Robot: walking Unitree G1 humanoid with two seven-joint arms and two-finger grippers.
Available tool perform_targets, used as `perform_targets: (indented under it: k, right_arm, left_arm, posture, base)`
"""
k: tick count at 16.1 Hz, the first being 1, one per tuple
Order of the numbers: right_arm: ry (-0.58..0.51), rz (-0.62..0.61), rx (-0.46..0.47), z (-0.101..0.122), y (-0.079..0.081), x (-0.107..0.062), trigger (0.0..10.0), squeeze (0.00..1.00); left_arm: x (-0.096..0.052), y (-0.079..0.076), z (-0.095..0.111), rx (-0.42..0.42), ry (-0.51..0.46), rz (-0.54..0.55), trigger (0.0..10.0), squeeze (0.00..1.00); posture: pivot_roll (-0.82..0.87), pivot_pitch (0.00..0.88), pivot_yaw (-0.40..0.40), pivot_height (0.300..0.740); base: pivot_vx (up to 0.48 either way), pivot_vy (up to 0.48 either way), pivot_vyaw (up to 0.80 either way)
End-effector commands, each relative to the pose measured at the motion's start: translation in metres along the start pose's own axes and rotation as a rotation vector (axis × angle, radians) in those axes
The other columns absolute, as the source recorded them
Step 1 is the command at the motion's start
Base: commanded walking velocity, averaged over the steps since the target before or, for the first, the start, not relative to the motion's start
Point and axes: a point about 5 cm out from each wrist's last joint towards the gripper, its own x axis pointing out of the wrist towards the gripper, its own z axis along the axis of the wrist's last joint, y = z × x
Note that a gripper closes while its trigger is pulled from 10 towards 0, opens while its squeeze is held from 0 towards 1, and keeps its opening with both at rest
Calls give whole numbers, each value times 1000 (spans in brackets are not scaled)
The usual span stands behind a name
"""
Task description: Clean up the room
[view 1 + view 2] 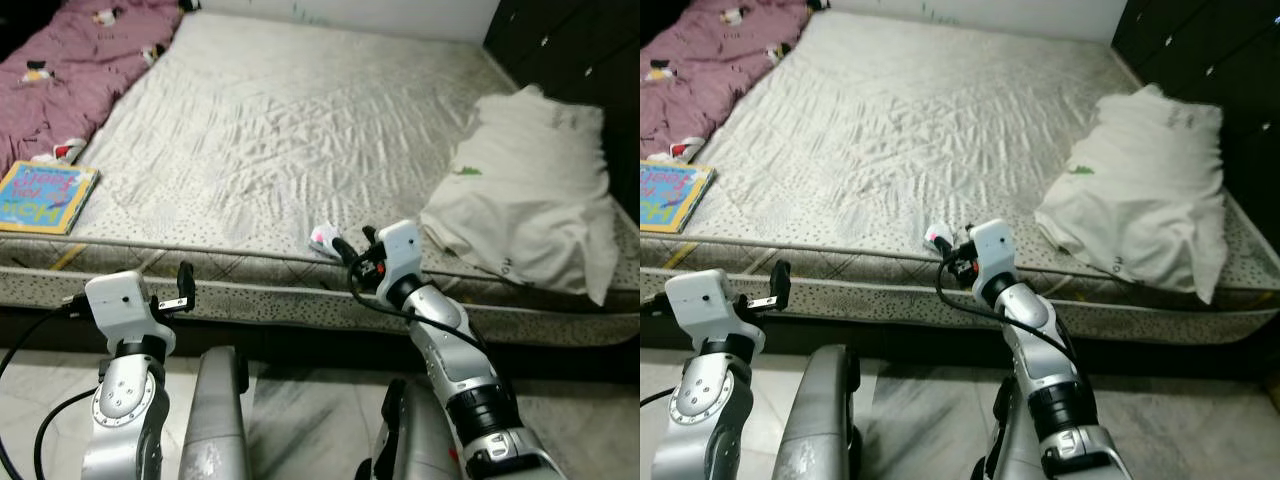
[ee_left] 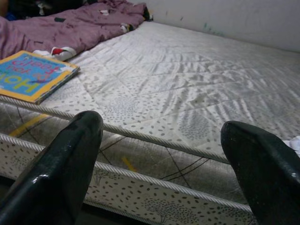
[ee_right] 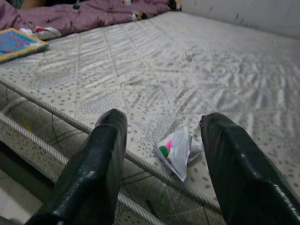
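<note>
I have the right gripper [image 3: 161,164] at the near edge of the mattress [image 1: 290,120], fingers apart, the small plastic wrapper [image 3: 176,151] lying on the mattress between them. My left gripper [image 2: 164,159] hovers fingers apart at the near-left edge. A book [image 1: 42,195] lies far left.

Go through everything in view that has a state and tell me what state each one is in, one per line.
right gripper: open, fingers either side of the wrapper, not touching it
left gripper: open, at the mattress edge
wrapper: crumpled, lying near the mattress edge
book: closed, flat on the mattress
pillow: slumped, overhanging the mattress edge
blanket: rumpled, bunched in the far corner
mattress: bare
</note>
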Motion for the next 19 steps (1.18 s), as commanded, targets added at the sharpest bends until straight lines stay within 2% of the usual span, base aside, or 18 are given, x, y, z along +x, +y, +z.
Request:
perform_targets:
  k: [1,4,10,19]
  right_arm:
    - [-32,14,-36,8,0,4,10000,0]
    - [-32,35,-40,8,3,6,10000,0]
    - [-33,42,-27,7,4,10,10000,0]
    - [-30,32,-25,6,2,12,10000,0]
  left_arm:
    - [2,-4,2,-4,-10,-25,10000,0]
    - [3,-4,2,-7,-10,-22,10000,0]
    - [4,-4,1,-8,-10,-21,10000,0]
    - [5,-6,2,-7,-12,-41,10000,0]
  posture:
    - [129,38,-79,527]
    - [127,40,-86,527]
    - [128,43,-87,527]
    - [126,40,-87,527]
  base:
    - [0,0,0]
    - [0,0,694]
    - [0,0,0]
    - [303,0,0]
